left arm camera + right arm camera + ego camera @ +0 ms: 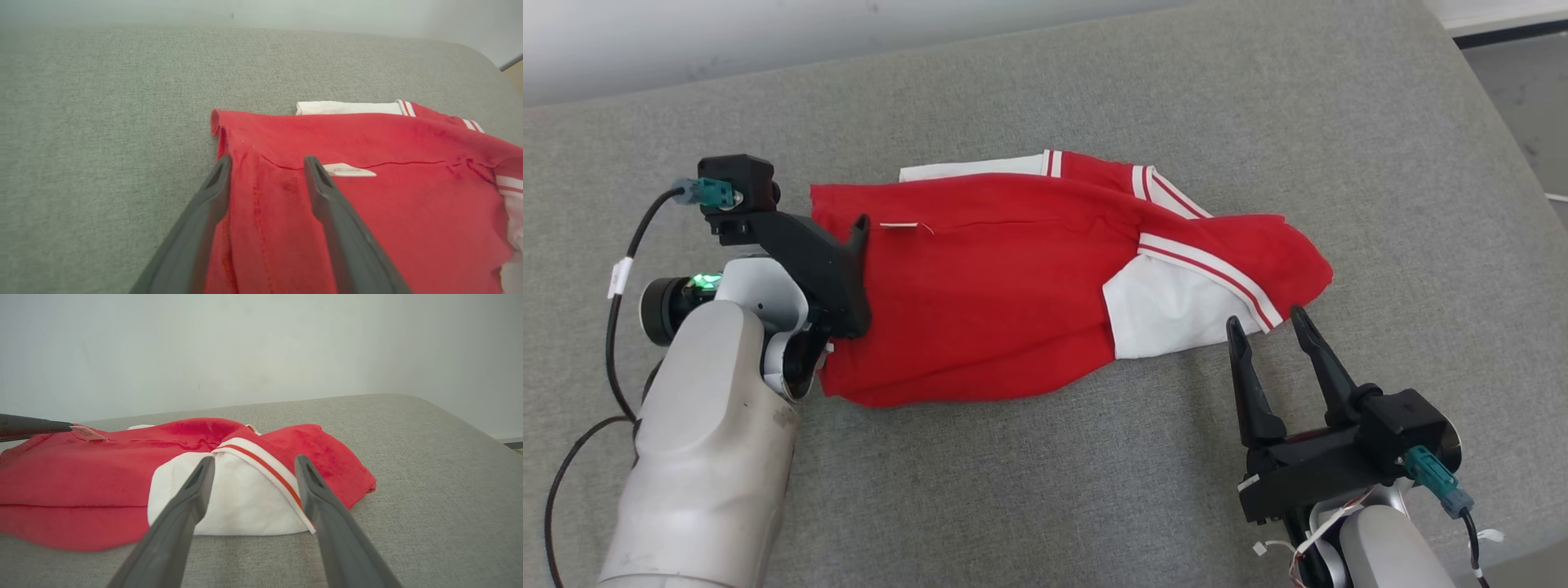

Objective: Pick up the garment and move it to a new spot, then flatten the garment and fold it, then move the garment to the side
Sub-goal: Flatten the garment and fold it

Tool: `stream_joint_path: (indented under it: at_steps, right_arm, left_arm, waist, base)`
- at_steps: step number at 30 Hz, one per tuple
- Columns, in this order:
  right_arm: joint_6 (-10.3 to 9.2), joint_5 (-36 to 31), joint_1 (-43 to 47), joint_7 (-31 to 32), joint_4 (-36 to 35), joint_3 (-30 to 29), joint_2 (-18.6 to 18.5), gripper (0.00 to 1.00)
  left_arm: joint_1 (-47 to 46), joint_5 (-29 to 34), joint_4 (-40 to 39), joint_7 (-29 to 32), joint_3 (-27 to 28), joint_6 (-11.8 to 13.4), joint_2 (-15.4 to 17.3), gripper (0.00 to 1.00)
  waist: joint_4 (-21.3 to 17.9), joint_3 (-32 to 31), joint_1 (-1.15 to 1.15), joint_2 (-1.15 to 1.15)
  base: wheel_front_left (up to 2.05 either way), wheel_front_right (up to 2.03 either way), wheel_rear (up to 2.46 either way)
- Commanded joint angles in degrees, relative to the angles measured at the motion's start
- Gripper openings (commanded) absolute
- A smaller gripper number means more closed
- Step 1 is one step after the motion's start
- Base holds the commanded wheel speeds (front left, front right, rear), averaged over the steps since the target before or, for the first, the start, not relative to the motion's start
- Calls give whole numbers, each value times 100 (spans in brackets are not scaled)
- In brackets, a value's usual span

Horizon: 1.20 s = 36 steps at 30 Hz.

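Observation:
The garment (1005, 278) is red with white striped sleeves and lies crumpled on the grey padded surface (1045, 490). My left gripper (854, 245) is at its left edge, turned on its side. In the left wrist view the left gripper (267, 163) has its jaws apart, straddling the red hem (261, 196) near a small white label (347, 170). My right gripper (1264, 318) stands open at the garment's lower right, tips just short of the white sleeve (1168, 310). In the right wrist view the right gripper (253, 463) frames that sleeve (237, 502) with nothing held.
The padded surface reaches back to a pale wall (768, 41), and its right edge drops to the floor (1519, 82). A black cable (621, 269) loops beside my left forearm. Bare grey surface lies in front of and behind the garment.

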Motion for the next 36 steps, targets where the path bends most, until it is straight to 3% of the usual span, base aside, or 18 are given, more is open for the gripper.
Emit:
stream_joint_path:
  at_steps: [1,8,14,18,23,29,36]
  right_arm:
    - [-15,-9,9,-24,10,12,5,100]
    - [-15,-40,77,-26,-1,-2,5,100]
    - [-15,-105,219,-18,32,-153,4,100]
    - [-15,-122,345,-17,28,-302,3,100]
    - [-15,-150,550,-17,-27,-543,5,100]
    - [-15,-123,685,10,-82,-611,4,100]
    - [-15,-92,634,32,-107,-605,4,100]
  left_arm:
    - [-26,8,15,-46,-8,-33,-3,0]
    - [146,-151,141,-152,-65,-128,-44,0]
    - [415,-635,-332,-709,104,-233,-134,0]
    - [1088,-1083,-1246,-823,-75,-308,-172,0]
    - [2458,-1499,-3022,-739,-331,-322,-182,0]
    - [4099,-1622,-4642,-342,-520,111,-170,0]
    - [5189,-1601,-5002,58,-676,471,-70,0]
  waist:
    - [18,-37,-1,-1]
    - [45,-195,-1,-1]
    - [210,-438,-1,-1]
    - [373,-631,-1,-1]
    - [627,-830,-1,-1]
    - [780,-971,-1,-1]
    - [817,-959,-1,-1]
  base:
    - [0,0,0]
    - [0,0,0]
    - [0,0,0]
    - [0,0,0]
    - [0,0,0]
    - [0,0,0]
    - [0,0,0]
